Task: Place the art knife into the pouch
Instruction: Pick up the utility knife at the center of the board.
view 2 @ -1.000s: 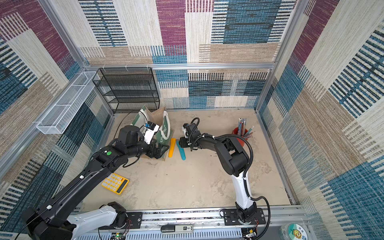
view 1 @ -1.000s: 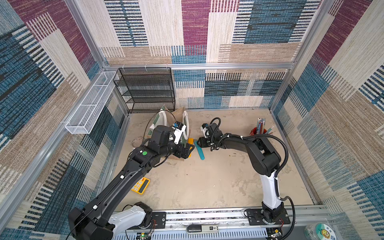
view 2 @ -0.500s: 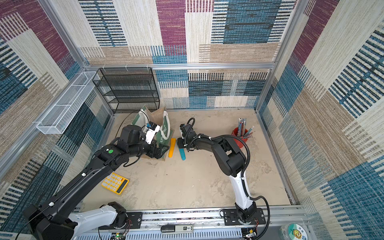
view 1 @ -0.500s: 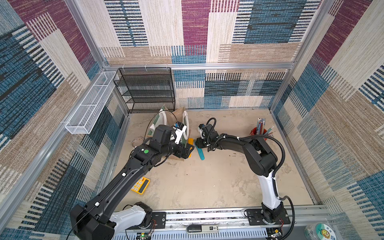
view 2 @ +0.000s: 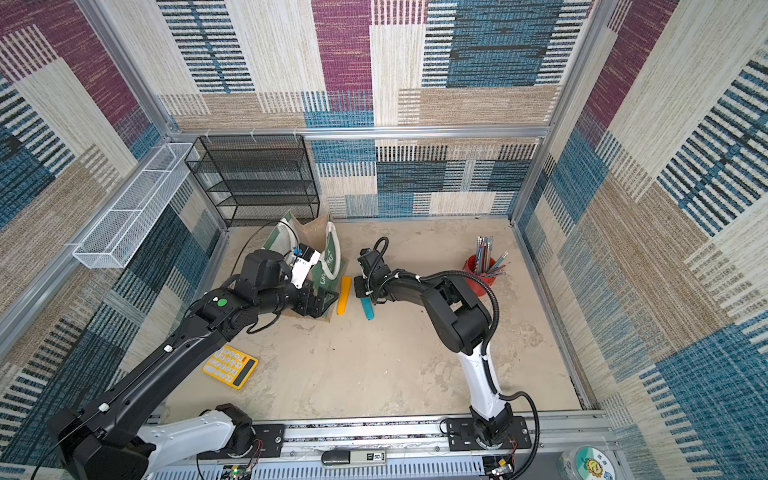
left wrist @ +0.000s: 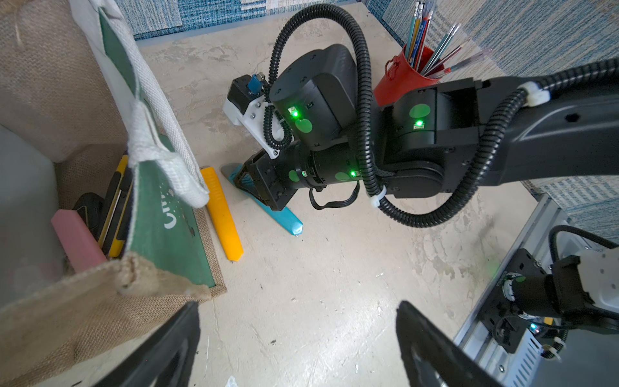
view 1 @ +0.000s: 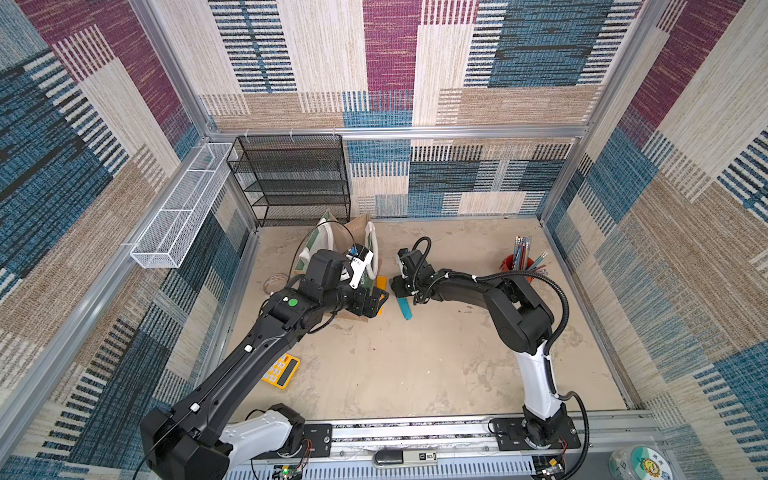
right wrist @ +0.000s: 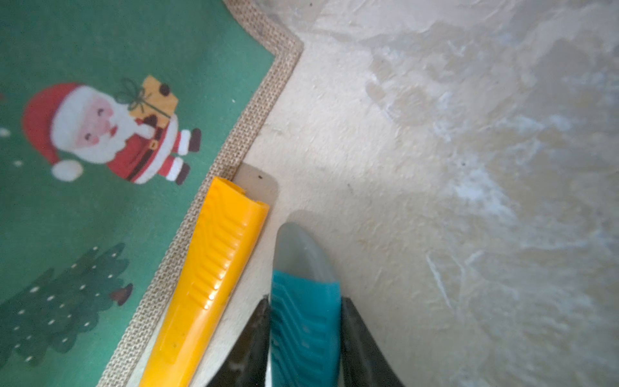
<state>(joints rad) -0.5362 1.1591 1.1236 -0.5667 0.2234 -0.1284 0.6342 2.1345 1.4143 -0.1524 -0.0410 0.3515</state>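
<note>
The teal art knife lies on the table beside a yellow art knife. My right gripper is low over its far end, jaws pressed against both its sides. Both top views show this right gripper on the teal art knife. The pouch, burlap with green Santa panels, stands open just left. My left gripper hovers open and empty at the pouch's near corner.
Inside the pouch lie a pink art knife and a yellow-and-black one. A red pen cup stands at the right, a yellow calculator front left, a black mesh shelf behind the pouch.
My right gripper has shifted a little toward the pouch and its jaws have narrowed onto the teal art knife. The left arm has stayed put.
</note>
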